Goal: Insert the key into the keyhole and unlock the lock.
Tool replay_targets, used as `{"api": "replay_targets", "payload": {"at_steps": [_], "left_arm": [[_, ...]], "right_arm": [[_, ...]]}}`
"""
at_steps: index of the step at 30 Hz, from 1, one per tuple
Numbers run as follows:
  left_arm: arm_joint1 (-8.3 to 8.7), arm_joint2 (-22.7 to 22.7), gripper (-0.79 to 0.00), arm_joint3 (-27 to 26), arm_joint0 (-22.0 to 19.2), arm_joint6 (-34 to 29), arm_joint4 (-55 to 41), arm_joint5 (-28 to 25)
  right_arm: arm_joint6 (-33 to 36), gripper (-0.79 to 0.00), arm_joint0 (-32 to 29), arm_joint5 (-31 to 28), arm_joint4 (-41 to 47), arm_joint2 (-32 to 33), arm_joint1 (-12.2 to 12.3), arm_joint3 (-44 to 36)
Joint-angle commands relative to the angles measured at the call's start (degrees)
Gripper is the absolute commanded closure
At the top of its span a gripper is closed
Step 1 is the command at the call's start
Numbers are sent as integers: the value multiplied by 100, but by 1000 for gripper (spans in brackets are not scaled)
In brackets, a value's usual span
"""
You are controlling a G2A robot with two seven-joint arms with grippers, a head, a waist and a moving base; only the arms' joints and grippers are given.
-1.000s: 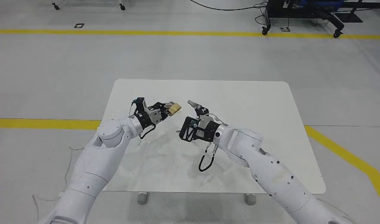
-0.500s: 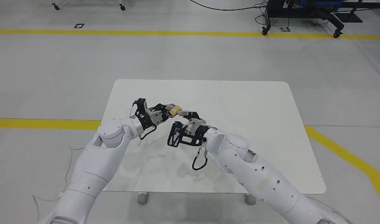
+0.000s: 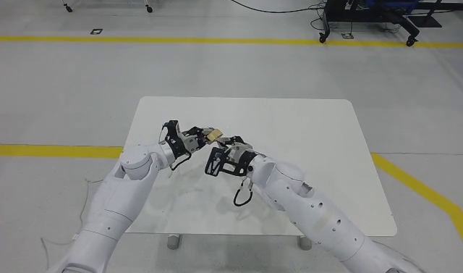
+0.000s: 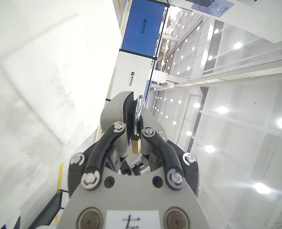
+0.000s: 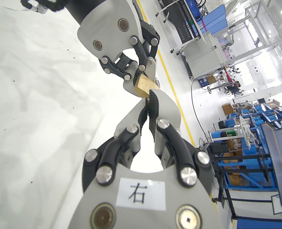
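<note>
The left gripper point(image 4: 136, 106) has its two grey fingers drawn narrow and clamped on a small brass padlock with a silver shackle point(image 5: 144, 86). The curved shackle point(image 4: 138, 110) is pinched flat between the finger pads, close to their tips. The brass body sticks out at the fingertips, toward the right gripper.

The right gripper point(image 5: 148, 101) faces it tip to tip. Its fingers are pressed together, the ribbed black pads point(image 5: 153, 110) meeting along most of their length. What they grip is hidden between those pads, so I cannot tell from here whether anything is held. Their joined tips sit right against the lower end of the padlock's brass body, touching it or as good as touching. The lock lies directly ahead of the right gripper's tips, tilted, with one flat brass face turned toward that wrist.

From above, the two grippers meet nose to nose, with the padlock point(image 3: 212, 134) between them. Both are held up off the white rectangular table point(image 3: 311, 128), which lies beneath them.
</note>
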Motion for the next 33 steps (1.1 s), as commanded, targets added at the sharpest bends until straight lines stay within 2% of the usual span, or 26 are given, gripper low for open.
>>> {"api": "replay_targets", "payload": {"at_steps": [1,5,8,15,19,22,23,25,26,27,33], "left_arm": [[-2,-3,0,-1,-2,-2,21,-10],[-7,-7,0,-6,6,-5,52,-33],[-8,-22,0,-44,25,3,94,-115],[3,-103,0,-142,98,203,314,-397],[3,-127,0,-193,139,207,341,-424],[3,-142,0,-212,156,205,354,-420],[1,-145,0,-218,161,198,351,-417],[-1,-153,0,-217,165,181,334,-393],[-2,-157,0,-214,162,173,327,-379],[-3,-160,0,-209,159,167,321,-363],[-17,-63,0,-224,165,100,484,-320]], "right_arm": [[27,0,-21,26,67,39,-11,-3],[-91,0,-99,145,608,239,-37,46],[-334,0,-205,174,1479,538,-50,173],[-941,0,-139,-931,3798,1115,-65,930],[-1007,0,-8,-1273,4198,1196,-72,1257],[-982,0,74,-1330,4115,1201,-70,1326],[-950,-120,88,-1292,4016,1192,-68,1312],[-973,-591,82,-1302,3968,1177,-69,1280],[-978,-723,80,-1303,3962,1189,-67,1280],[-981,-785,77,-1296,3944,1205,-63,1265],[-1089,-785,-77,-1268,3919,1543,11,1062]]}}
